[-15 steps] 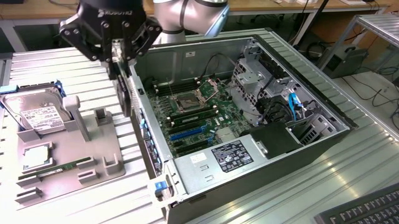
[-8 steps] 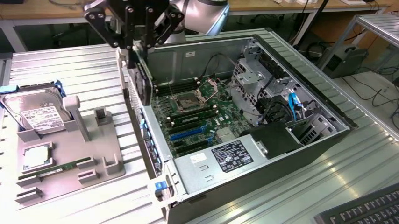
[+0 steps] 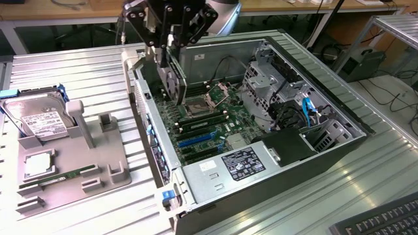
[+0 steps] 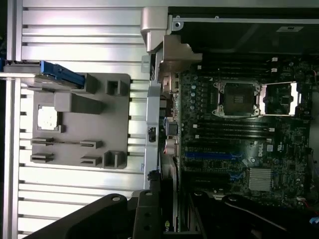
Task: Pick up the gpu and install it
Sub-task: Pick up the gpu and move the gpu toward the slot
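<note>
**The fingers point(image 3: 196, 24) hold the gpu point(image 3: 175, 76) over the open computer point(image 3: 313, 63).**

On the exterior view's left, a gray holder point(image 3: 85, 156) on the worktop point(image 3: 78, 63) keeps the hard drive point(image 3: 36, 117). Next, the fingers pinch the gpu at its top. It hangs right under them, on its edge, long side pointing down at the green board point(image 3: 216, 112). It is flat and black, with a round fan.

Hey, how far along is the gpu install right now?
Done: the gpu is picked up, clear of the gray holder where the hard drive sits. In hand: the gripper grips it on edge over the open case's motherboard. Left: seating it; the card hangs above the board, and the blue slot is bare.
</note>
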You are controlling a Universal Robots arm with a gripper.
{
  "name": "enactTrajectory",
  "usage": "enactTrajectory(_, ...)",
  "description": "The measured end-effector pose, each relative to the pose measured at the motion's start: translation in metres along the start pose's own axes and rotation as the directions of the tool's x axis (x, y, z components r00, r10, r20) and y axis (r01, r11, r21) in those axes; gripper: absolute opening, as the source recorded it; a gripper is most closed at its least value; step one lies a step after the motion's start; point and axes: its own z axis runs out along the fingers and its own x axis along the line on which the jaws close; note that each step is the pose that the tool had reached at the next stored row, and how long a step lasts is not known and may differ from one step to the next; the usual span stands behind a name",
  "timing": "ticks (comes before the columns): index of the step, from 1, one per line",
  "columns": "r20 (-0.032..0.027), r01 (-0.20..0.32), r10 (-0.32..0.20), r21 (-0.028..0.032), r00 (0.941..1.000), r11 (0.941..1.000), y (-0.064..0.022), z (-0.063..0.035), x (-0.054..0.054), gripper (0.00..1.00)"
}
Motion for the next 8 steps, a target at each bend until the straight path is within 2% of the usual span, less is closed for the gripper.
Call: enactTrajectory(8,-0.0087,-0.001,0.001,-0.0004,1.0000,1.0000,-0.0018,0.0071,-0.037,0.26)
